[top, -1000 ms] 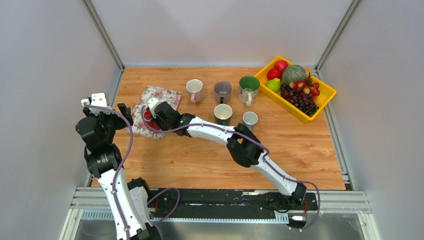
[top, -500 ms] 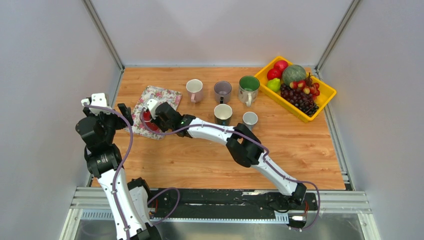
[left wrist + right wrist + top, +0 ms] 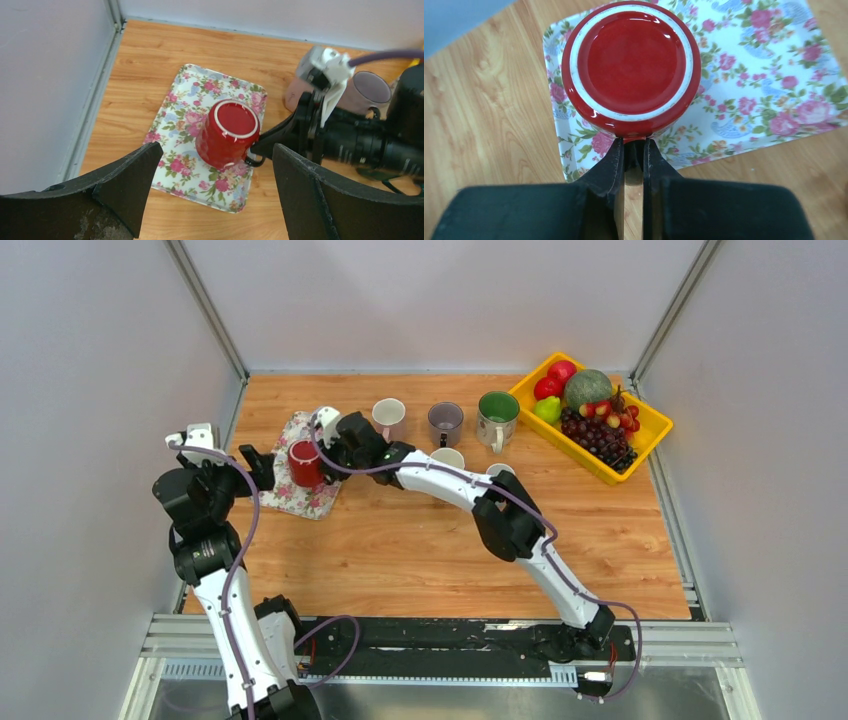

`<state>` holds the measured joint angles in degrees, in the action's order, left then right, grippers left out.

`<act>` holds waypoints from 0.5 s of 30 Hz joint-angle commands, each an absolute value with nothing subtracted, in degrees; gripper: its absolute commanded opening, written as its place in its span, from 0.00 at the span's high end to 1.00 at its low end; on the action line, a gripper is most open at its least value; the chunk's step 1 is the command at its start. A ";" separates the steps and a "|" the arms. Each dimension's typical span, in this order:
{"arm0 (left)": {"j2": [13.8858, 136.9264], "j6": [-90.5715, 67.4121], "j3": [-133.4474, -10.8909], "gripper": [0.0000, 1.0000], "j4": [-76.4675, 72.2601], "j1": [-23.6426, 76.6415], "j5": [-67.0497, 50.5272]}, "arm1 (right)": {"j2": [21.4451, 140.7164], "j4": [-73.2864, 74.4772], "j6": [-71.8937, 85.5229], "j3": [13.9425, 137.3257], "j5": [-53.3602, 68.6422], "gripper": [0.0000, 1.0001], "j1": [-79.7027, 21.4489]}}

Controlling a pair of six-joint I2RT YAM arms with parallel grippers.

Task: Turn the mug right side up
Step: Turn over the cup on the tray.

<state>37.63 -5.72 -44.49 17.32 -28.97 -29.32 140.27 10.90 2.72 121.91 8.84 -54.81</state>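
Note:
The red mug [image 3: 303,462] is upside down, with its white-ringed base [image 3: 631,65] facing up. It hangs tilted just over the floral tray [image 3: 312,498]. My right gripper [image 3: 634,142] is shut on the mug's dark handle, and its fingers [image 3: 272,142] reach in from the mug's right side. My left gripper [image 3: 217,150] stands wide open on the near-left side of the mug [image 3: 227,132], touching nothing. The mug's mouth is hidden.
Several upright mugs stand behind and to the right of the tray: a pink one [image 3: 389,418], a grey one [image 3: 445,422] and a green-lined one [image 3: 497,415]. A yellow fruit basket [image 3: 640,445] sits at the far right. The left wall rail [image 3: 95,95] runs close beside the tray [image 3: 185,100].
The right gripper closed on the mug's handle and carried the mug up and toward the far side of the tray. The left arm shifted only slightly.

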 commanded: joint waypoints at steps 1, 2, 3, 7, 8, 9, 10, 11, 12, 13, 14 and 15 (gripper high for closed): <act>38.30 -9.19 -44.73 0.07 14.14 -29.58 -34.90 | 130.23 5.40 8.83 122.96 15.20 1.00 -52.69; 38.49 -9.79 -44.95 0.07 14.01 -29.60 -35.77 | 129.79 5.44 10.12 122.96 16.36 1.00 -52.11; 38.78 -10.21 -45.21 0.07 13.76 -29.61 -36.21 | 129.47 5.45 11.58 122.96 17.49 1.00 -51.49; 39.77 -14.33 -45.79 0.07 11.14 -29.61 -40.30 | 128.24 5.42 17.74 123.30 22.29 1.00 -48.71; 40.01 -16.13 -45.83 0.07 9.84 -29.62 -41.89 | 127.83 5.39 19.08 123.34 23.07 1.00 -47.98; 40.41 -16.99 -45.89 0.07 9.23 -29.62 -42.70 | 127.47 5.37 20.40 123.39 23.91 1.00 -47.33; 40.60 -19.12 -45.75 0.07 7.56 -29.62 -43.99 | 127.03 5.30 21.59 123.35 24.72 1.00 -46.68; 41.11 -20.37 -45.45 0.07 6.68 -29.60 -45.30 | 126.62 5.11 22.76 123.35 25.59 1.00 -46.09; 41.61 -22.45 -45.27 0.07 4.97 -29.57 -46.07 | 126.16 5.03 23.94 123.33 26.45 1.00 -45.48; 41.85 -23.53 -44.76 0.07 3.98 -29.59 -47.84 | 125.74 4.78 25.80 123.25 27.39 1.00 -44.87; 42.19 -25.83 -44.40 0.07 1.59 -29.61 -48.79 | 125.36 4.43 27.24 123.23 28.36 1.00 -44.20; 42.32 -28.23 -43.44 0.07 -0.13 -29.62 -50.67 | 124.95 4.17 28.68 123.14 29.17 1.00 -43.38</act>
<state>41.60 -18.37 -44.49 9.52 -28.97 -42.76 131.39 10.83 19.88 121.73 22.87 -45.69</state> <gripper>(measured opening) 0.925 0.096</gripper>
